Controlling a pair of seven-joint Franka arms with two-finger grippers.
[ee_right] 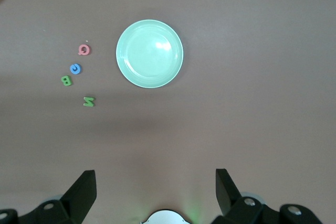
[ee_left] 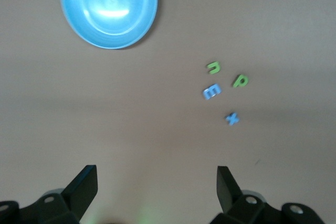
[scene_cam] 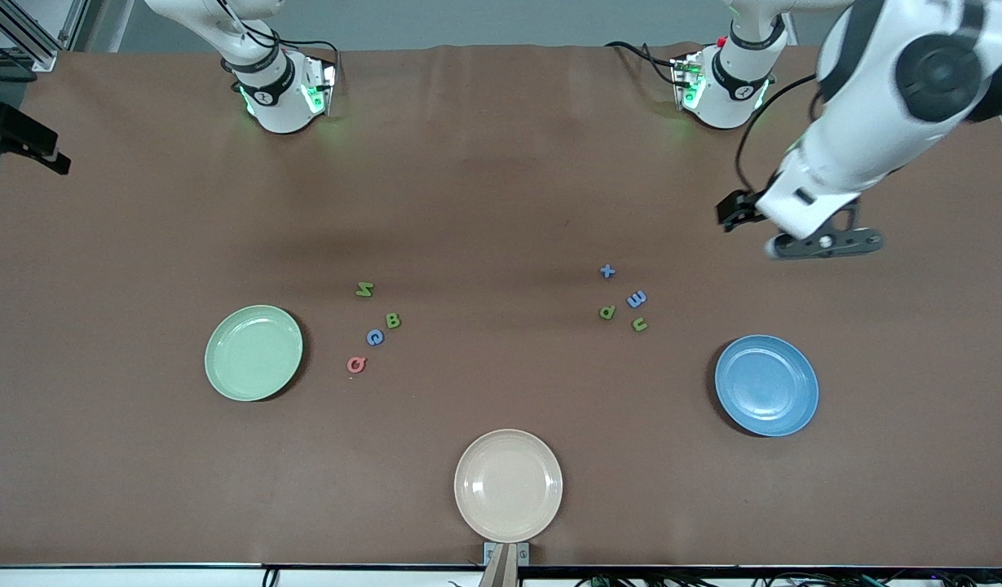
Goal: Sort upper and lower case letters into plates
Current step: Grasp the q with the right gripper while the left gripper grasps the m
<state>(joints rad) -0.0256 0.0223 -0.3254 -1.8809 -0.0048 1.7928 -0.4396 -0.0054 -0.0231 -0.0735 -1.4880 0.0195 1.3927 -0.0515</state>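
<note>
- Eight letters lie mid-table in two clusters — capitals beside the mint plate, small letters near the blue plate.
- Left gripper over the table's left-arm end, jaws released.
- Right gripper waits, jaws released.

Probably a robotics lab: brown-covered table, bolted arm bases, aluminium framing.

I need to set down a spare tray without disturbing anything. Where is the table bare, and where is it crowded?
Bare: the table between the robot bases and the letters, and between the two letter clusters. Crowded: capitals beside the green plate; small letters near the blue plate.
</note>
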